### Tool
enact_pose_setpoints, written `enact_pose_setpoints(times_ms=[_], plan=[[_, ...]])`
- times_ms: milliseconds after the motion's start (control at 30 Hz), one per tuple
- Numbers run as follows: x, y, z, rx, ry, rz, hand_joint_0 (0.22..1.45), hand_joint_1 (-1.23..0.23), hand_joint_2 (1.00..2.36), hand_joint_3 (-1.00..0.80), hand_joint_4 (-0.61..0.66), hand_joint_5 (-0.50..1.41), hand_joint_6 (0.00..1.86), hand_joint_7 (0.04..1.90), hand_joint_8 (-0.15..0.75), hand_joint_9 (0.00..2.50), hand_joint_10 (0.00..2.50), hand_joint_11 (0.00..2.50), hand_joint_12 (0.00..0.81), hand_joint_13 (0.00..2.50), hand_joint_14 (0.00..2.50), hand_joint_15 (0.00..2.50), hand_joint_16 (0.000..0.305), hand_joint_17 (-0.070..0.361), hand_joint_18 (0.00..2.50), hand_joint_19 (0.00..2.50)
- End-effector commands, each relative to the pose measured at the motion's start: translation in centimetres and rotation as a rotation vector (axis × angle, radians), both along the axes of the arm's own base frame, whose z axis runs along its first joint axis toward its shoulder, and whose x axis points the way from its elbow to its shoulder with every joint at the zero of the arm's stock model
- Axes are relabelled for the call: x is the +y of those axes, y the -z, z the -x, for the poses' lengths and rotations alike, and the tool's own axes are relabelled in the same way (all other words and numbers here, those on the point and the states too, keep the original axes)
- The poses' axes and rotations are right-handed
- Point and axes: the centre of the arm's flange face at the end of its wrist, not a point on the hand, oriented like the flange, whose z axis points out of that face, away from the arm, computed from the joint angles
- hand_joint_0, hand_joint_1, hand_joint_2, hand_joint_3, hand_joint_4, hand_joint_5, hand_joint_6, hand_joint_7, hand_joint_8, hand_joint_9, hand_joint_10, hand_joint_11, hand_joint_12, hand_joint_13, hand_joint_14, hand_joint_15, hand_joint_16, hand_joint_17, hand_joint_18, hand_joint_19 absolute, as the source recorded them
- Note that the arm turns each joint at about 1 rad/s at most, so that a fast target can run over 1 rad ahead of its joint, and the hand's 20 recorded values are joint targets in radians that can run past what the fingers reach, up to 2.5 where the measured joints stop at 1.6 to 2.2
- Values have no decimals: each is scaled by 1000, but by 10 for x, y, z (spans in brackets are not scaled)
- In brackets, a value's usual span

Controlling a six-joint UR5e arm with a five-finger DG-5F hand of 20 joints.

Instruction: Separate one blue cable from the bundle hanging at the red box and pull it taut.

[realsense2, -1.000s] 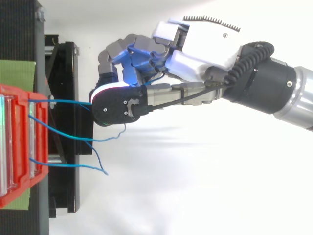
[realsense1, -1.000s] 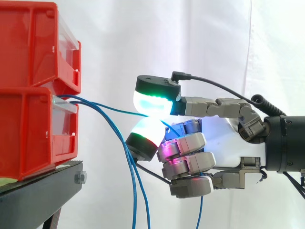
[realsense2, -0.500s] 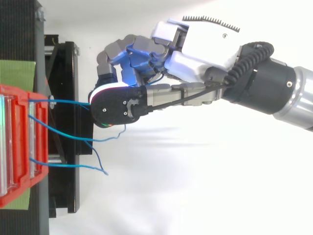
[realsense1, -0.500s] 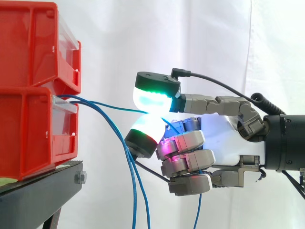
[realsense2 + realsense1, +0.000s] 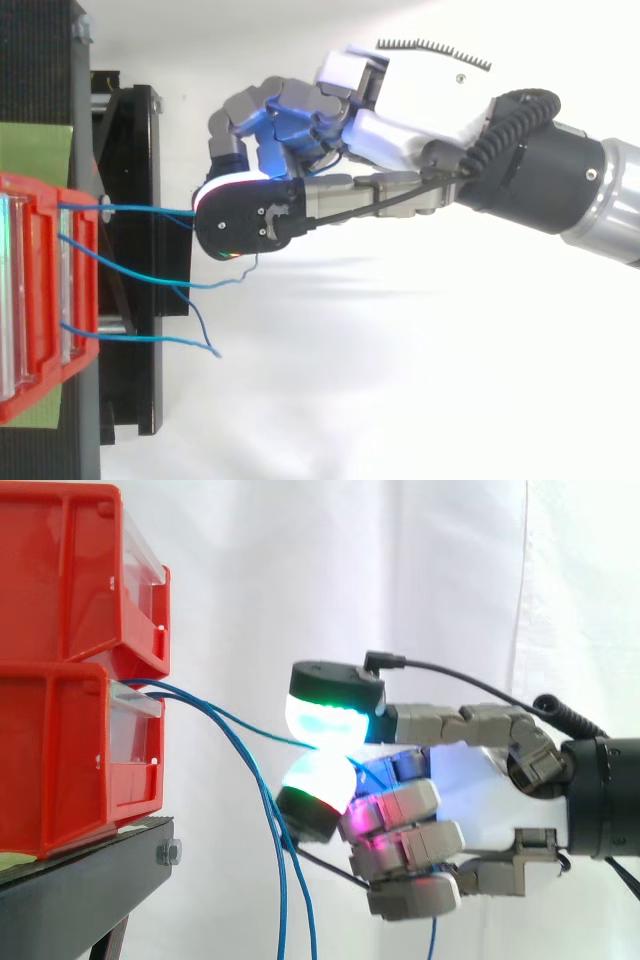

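Blue cable (image 5: 130, 209) sits pinched between the robot hand's (image 5: 410, 100) pads (image 5: 325, 718), apart from the hanging bundle (image 5: 283, 880); a slight sag is left to pull out.

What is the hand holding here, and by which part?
The hand pinches one blue cable between its glowing pads, partway along its length.

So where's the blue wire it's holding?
In the top view the blue cable runs from the red bin at the left to the hand near the middle, which pinches it.
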Motion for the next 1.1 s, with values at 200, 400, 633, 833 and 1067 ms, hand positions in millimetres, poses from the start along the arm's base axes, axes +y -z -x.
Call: enact_pose_setpoints(times_ms=[200,400,633,833,1067], plan=[[-1,19,11,33,-3,3,711,-614,1284,116,187,-245,988,1185,310,535,2292,916,324,638,2421,985,41,91,1031,1652],[-1,20,10,35,-3,3,713,-613,1300,118,180,-243,988,1187,307,537,2289,920,325,640,2435,993,40,89,1028,1662],[-1,20,11,37,-3,7,722,-617,1306,122,174,-239,988,1178,310,553,2283,927,322,639,2447,986,39,89,1028,1654],[-3,21,13,53,-3,9,724,-618,1303,123,169,-238,988,1178,309,554,2286,929,323,641,2445,990,40,90,1027,1652],[-7,22,14,60,-2,7,722,-618,1313,119,167,-237,988,1177,307,560,2283,935,323,646,2444,981,39,89,1031,1653]])
